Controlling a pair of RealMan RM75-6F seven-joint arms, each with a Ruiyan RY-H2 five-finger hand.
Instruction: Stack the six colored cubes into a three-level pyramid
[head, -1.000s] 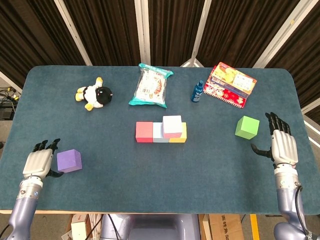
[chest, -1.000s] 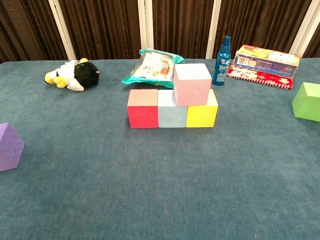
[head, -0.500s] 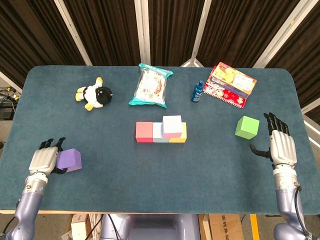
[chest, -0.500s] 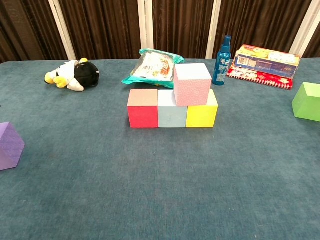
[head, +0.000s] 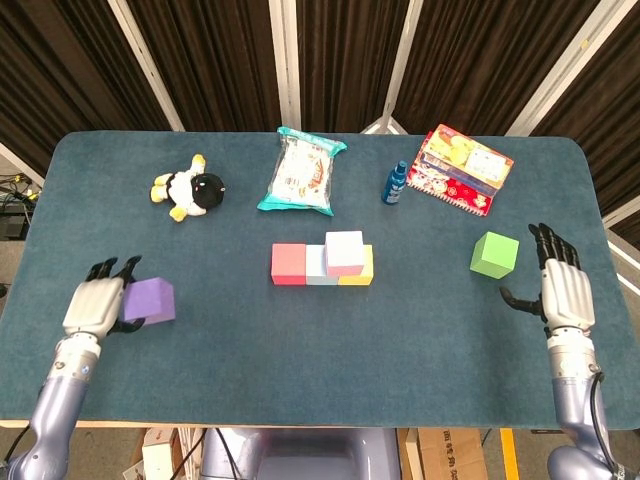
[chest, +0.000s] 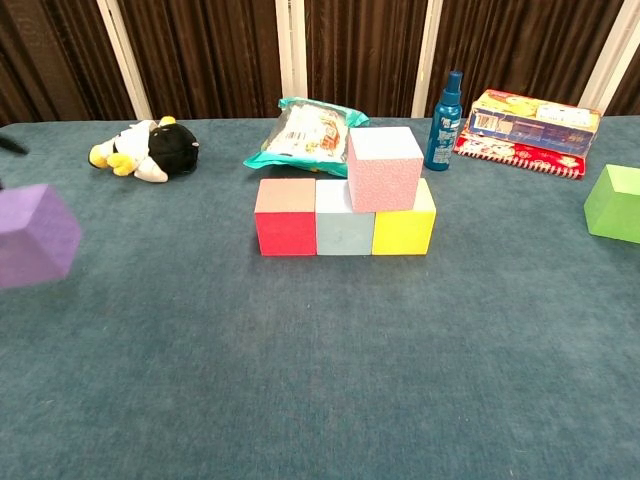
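Note:
My left hand (head: 95, 305) grips the purple cube (head: 150, 300) from its left side and holds it above the table at the front left; the cube (chest: 35, 235) looks blurred in the chest view. At the table's middle, red (head: 288, 264), light blue (head: 316, 268) and yellow (head: 361, 271) cubes stand in a row. A pink cube (head: 345, 250) sits on top, over the blue and yellow ones (chest: 384, 167). The green cube (head: 495, 254) stands alone at the right. My right hand (head: 565, 290) is open, just right of the green cube and apart from it.
At the back lie a plush penguin (head: 190, 188), a snack bag (head: 299, 172), a blue bottle (head: 396, 183) and a colourful box (head: 460, 168). The dark blue table cover (head: 320, 350) runs to the front edge.
My left hand closed on the purple cube and lifted it up and slightly to the right. The right hand and the other cubes have stayed put.

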